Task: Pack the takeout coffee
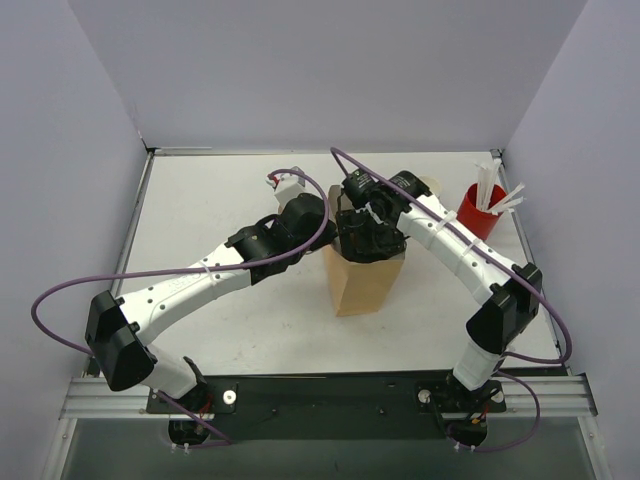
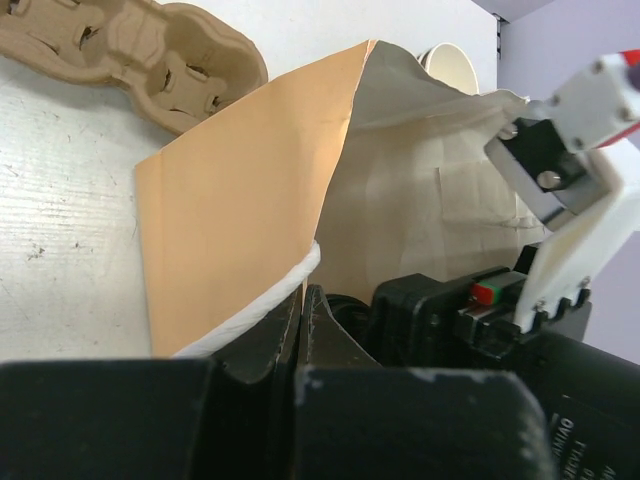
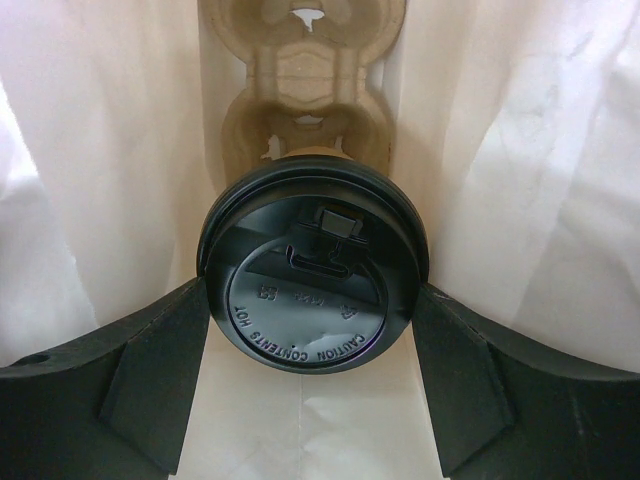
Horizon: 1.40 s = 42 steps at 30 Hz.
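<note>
The takeout coffee [image 3: 312, 275] shows mostly as its black lid, seen from above inside a brown paper bag [image 1: 365, 285]. My right gripper [image 3: 312, 300] reaches down into the bag, shut on the takeout coffee, with a finger pressed against each side of the lid. A brown pulp carrier [image 3: 300, 90] lies on the bag's floor, and the cup is over its near end. Whether the cup sits in a slot I cannot tell. My left gripper [image 2: 302, 300] is shut on the bag's rim [image 2: 300, 270] and holds the mouth open.
A second pulp carrier [image 2: 150, 55] lies on the table beside the bag. Another pale cup [image 2: 452, 65] stands behind the bag. A red cup with white straws [image 1: 482, 208] is at the back right. Both arms crowd over the bag's mouth.
</note>
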Available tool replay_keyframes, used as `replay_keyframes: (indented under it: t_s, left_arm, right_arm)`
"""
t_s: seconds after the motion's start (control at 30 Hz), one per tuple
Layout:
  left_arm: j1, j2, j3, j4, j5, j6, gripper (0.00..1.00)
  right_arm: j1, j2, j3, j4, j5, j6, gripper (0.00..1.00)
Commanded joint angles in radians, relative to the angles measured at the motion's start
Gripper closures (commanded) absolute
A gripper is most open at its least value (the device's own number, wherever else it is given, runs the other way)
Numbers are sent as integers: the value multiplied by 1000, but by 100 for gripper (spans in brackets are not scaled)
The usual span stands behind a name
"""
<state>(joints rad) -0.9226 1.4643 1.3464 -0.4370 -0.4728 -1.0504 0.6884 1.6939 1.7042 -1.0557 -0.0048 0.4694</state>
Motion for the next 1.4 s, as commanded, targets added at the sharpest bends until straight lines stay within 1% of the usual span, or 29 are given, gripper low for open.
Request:
replay_keyframes:
  t_s: [0.0,0.77,1.37]
  left_arm:
    - [-2,-30,19,11,-3,9,100]
    - [-1,-35,14,11,-4,4,100]
    - [1,-39,7,11,8,15,100]
  right_arm:
    - [3,12,-18,-24,40,-11,53]
    - [5,12,-118,25,39,0,56]
    - [3,13,-163,94,84,15,57]
